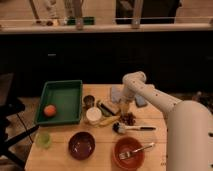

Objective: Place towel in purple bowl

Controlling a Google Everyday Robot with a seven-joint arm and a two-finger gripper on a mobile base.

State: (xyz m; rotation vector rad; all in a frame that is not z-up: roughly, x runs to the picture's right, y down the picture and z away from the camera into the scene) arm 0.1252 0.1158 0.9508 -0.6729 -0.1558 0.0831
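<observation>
The towel [116,92] is a pale blue cloth lying flat at the back of the wooden table [55,159], partly hidden behind my arm. The purple bowl [81,145] is dark and stands near the front of the table, left of centre, with nothing in it. My gripper [125,106] points down just in front of the towel, low over the table, beside a dark flat object [105,108]. Nothing shows in its hold.
A green tray [62,101] with an orange fruit [49,110] sits at the left. A small tin [89,101], a white cup [93,115], a banana [107,120], a brush [131,128], an orange bowl [120,156] with a fork and a green cup [43,139] surround the middle.
</observation>
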